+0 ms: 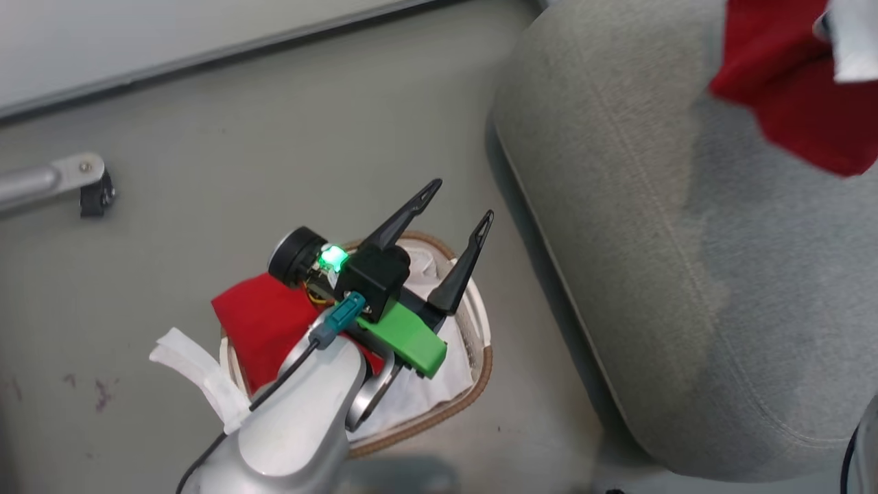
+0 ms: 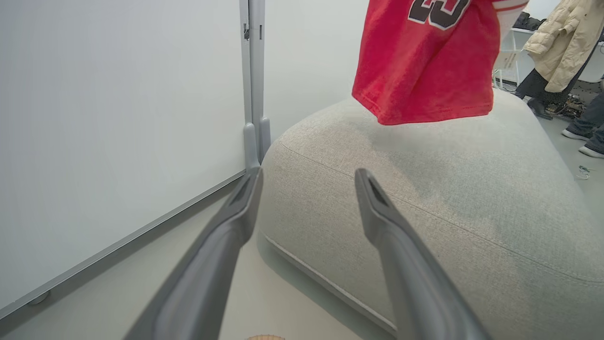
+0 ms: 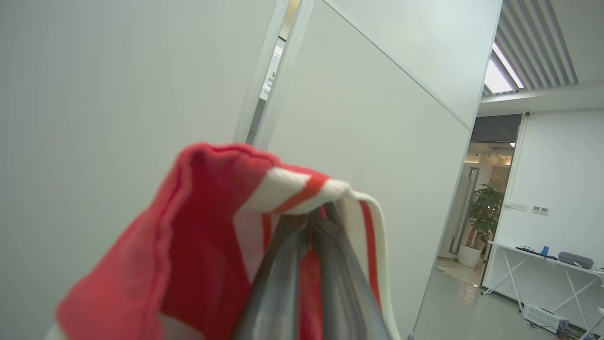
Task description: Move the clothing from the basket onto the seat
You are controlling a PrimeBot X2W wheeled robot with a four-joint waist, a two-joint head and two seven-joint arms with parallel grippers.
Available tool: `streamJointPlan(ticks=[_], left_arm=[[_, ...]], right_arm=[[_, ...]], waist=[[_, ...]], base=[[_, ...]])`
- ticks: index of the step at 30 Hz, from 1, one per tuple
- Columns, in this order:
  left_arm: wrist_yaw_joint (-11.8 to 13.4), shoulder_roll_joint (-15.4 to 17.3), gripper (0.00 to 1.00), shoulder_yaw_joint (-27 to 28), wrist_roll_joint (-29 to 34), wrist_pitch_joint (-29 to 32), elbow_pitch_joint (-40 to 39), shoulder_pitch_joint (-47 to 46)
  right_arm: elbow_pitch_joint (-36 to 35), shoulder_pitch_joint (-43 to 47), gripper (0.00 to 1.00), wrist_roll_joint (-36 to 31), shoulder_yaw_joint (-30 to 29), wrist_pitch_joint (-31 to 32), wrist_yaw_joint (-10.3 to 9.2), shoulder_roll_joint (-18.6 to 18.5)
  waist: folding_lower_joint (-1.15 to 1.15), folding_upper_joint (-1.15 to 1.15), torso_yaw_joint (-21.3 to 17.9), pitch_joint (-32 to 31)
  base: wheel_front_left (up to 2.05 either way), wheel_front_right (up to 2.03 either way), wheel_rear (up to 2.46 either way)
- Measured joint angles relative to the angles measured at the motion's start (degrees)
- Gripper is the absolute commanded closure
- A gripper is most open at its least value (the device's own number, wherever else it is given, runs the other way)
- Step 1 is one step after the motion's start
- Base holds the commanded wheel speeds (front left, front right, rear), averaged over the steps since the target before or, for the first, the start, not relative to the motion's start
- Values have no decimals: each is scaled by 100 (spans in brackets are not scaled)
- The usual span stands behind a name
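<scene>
The right hand (image 3: 313,219) had its fingers pressed together, pinching the red-and-white striped trim of the jersey (image 3: 198,255). The rest of the cloth hung from that single pinch. In the left wrist view the hem dangled over the seat (image 2: 448,203), apparently just clear of the cushion, with its shadow beneath.

The step in hand looked like the drop. With so much cloth hanging from one corner, it would have been best to lower the hand until the hem pooled on the cushion. The spot should be well in from the rounded edge, so the weight could not drag the jersey to the floor. Only then should the fingers spread, and the hand should lift straight up afterwards so the trim did not snag on a fingertip.

The left hand (image 1: 461,200) was spread and empty, above the basket (image 1: 488,357), which sat on the floor just beside the seat. A plain red garment (image 1: 257,322) lay at the basket's left side, partly hidden by the arm, so about half the task seemed left.
</scene>
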Motion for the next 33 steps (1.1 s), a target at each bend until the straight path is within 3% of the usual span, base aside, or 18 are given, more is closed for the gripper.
streamJointPlan(ticks=[11,16,22,31,33], left_arm=[[0,143,0,115,292,0,-360,-425],[0,227,0,245,379,0,-430,-437],[0,346,0,349,444,0,-456,-430],[0,401,0,416,487,0,-442,-394],[0,410,0,426,486,0,-421,-364]], right_arm=[[-34,-320,100,-167,-947,0,0,-175],[112,118,100,-172,-1383,0,0,158],[298,509,100,-226,-1516,0,0,500],[722,708,100,-302,-1601,0,0,676],[786,730,91,-324,-1613,0,0,691]], waist=[[1,0,484,1096],[1,0,656,1558],[0,0,728,1949],[0,0,590,2085],[0,0,580,2047]], base=[[0,0,0],[0,0,0],[0,0,0],[0,0,0],[0,0,0]])
